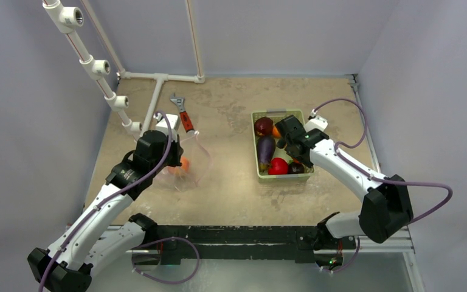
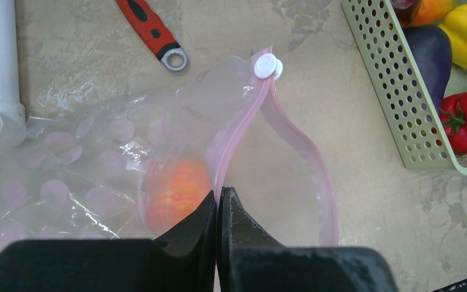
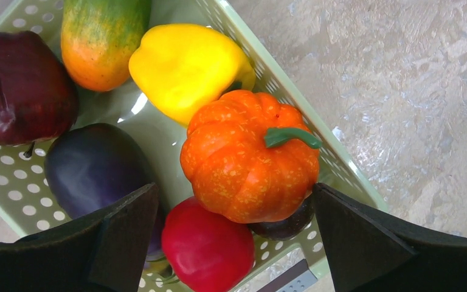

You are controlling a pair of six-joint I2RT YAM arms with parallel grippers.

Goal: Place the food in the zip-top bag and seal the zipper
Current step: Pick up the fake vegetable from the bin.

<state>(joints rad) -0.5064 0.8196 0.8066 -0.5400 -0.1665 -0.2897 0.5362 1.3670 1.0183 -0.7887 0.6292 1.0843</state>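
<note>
Zip-top bag (image 2: 85,176) lies left of centre in the top view, holding an orange piece (image 2: 176,191). The left gripper (image 2: 219,198), pressed together, pinches its zipper (image 2: 240,115), which runs up-frame to a white slider (image 2: 267,65). Further right, the right gripper (image 3: 237,207) is spread wide astride the pumpkin (image 3: 249,158) in the green basket (image 3: 280,82).

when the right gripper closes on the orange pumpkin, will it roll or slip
Probably rolls little: the pumpkin sits packed beside the tomato and pepper in the basket. Its rounded, ribbed skin could slip sideways from the open right gripper.
</note>
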